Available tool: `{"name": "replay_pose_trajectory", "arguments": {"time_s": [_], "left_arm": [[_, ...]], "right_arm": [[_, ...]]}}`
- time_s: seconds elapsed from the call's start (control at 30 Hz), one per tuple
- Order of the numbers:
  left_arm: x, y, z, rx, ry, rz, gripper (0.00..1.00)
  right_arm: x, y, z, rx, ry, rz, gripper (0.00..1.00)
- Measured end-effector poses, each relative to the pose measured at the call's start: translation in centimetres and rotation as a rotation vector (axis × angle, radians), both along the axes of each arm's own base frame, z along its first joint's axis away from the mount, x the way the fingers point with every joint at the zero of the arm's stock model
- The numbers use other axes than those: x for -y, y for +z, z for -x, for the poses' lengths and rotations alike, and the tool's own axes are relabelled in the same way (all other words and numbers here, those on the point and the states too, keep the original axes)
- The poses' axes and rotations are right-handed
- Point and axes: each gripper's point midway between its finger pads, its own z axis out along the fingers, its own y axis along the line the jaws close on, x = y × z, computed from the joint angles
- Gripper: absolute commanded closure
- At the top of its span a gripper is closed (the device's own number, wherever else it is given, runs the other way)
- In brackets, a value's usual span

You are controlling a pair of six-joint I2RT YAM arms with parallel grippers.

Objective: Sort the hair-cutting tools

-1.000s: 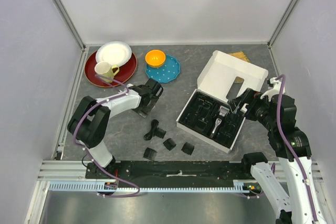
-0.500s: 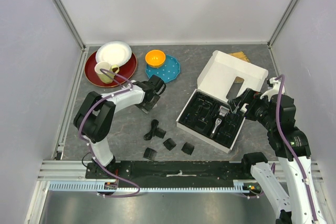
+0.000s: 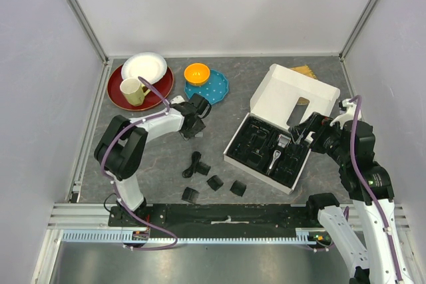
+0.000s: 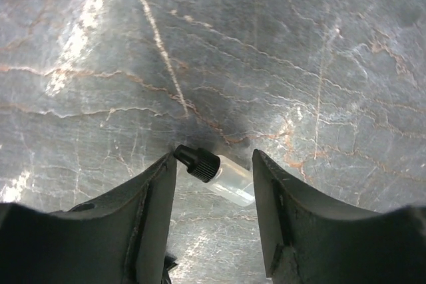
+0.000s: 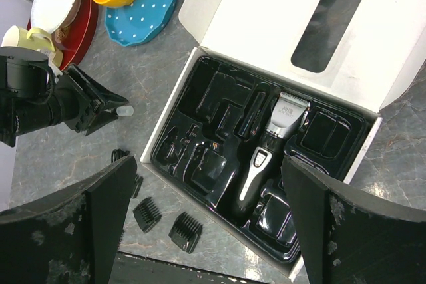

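Observation:
The black-and-silver clipper (image 5: 269, 154) lies in the black tray of the white box (image 3: 234, 159); it also shows in the top view (image 3: 278, 149). My right gripper (image 5: 208, 161) hangs open and empty above that tray. Four black comb attachments (image 3: 215, 182) (image 3: 237, 187) (image 3: 190, 195) and the coiled cord (image 3: 193, 163) lie on the table in front of the box. My left gripper (image 4: 214, 164) is low over the table and open. A small clear bottle with a black cap (image 4: 219, 176) lies between its fingers.
A red plate (image 3: 116, 91) bearing a white plate (image 3: 144, 67) and a yellow mug (image 3: 132, 90) sits at the back left. Beside it, an orange bowl (image 3: 197, 72) stands on a blue dotted plate (image 3: 212, 92). The box lid (image 3: 293, 94) stands open.
My left gripper has moved a little back and right, toward the blue plate, with its elbow swinging in. The right arm has not moved.

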Motion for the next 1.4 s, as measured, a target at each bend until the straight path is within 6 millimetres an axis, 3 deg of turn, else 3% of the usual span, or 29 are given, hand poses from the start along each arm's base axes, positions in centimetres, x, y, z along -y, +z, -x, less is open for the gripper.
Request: {"name": "replay_pose_trajectory", "arguments": {"time_s": [0.17,0.33,0.7,0.87,1.1,1.4], "left_arm": [[0.5,0.2,-0.1,0.021,-0.084,0.011,0.34],[0.9,0.2,-0.1,0.027,-0.112,0.027,0.34],[1.9,0.0,0.3,0.017,-0.142,0.032,0.54],[2.4,-0.1,0.7,0.013,-0.159,0.028,0.69],[2.6,-0.1,0.8,0.013,-0.197,0.011,0.76],[3.6,0.2,1.2,0.029,-0.452,-0.084,0.83]], "right_arm": [[0.0,0.0,0.0,0.0,-0.001,-0.003,0.02],[0.0,-0.2,0.1,0.0,-0.001,-0.003,0.02],[0.0,-0.2,0.3,0.005,-0.002,-0.004,0.02],[0.0,-0.2,0.3,0.005,-0.001,-0.005,0.02],[0.0,-0.2,0.3,0.004,-0.003,-0.008,0.02],[0.0,-0.2,0.3,0.003,-0.004,-0.01,0.02]]}}
